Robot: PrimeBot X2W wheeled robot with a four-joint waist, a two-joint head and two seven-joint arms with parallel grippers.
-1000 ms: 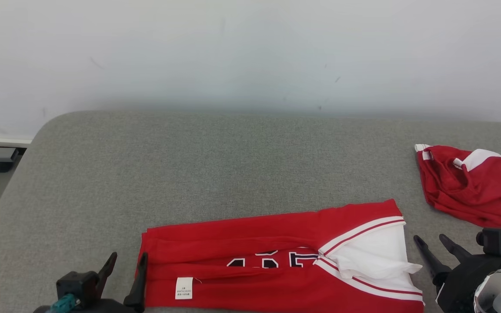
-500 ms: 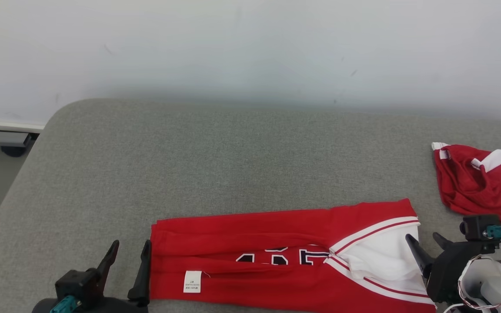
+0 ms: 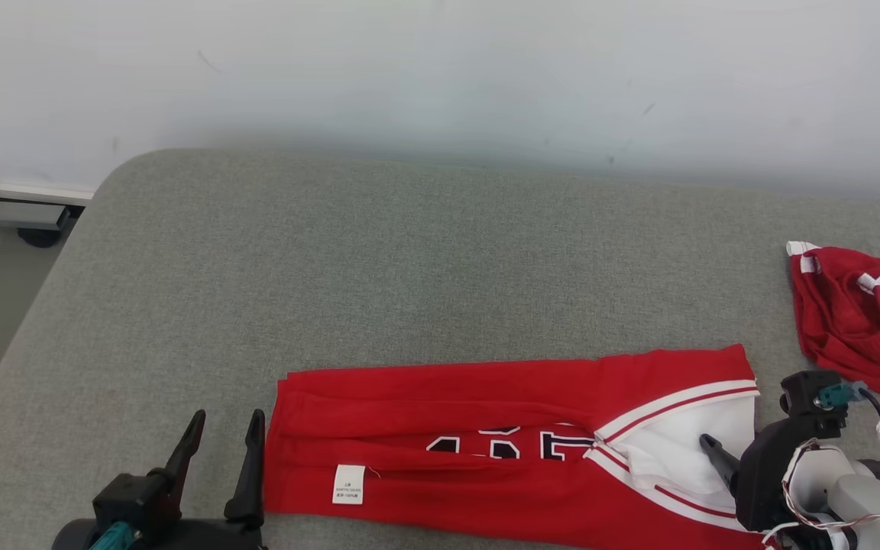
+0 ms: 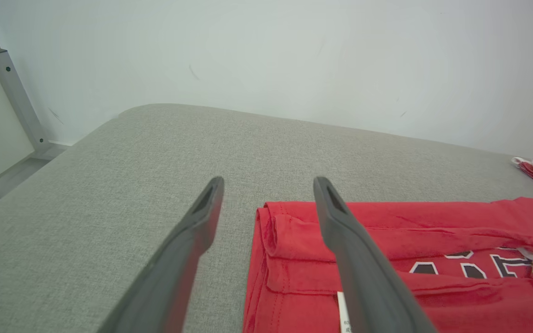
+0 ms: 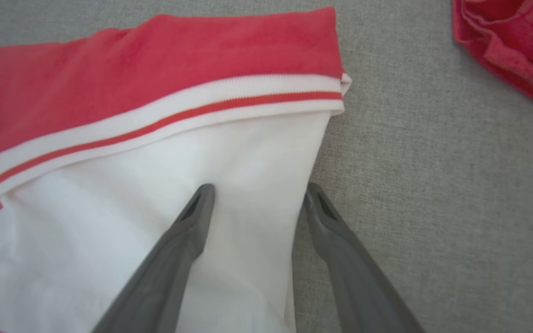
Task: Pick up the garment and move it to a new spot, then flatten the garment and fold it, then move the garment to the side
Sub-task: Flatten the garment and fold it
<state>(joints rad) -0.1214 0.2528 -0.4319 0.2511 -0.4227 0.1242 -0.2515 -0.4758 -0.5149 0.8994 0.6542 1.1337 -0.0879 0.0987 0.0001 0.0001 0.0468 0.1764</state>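
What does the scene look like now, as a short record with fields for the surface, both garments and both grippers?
surface: grey padded surface, white wall behind
jersey: red, folded into a long strip, white panel at right end, label near left end
second garment: red and white, crumpled, apart at far right
left gripper: open, beside the jersey's left edge
right gripper: open, over the white panel's right edge
held: nothing
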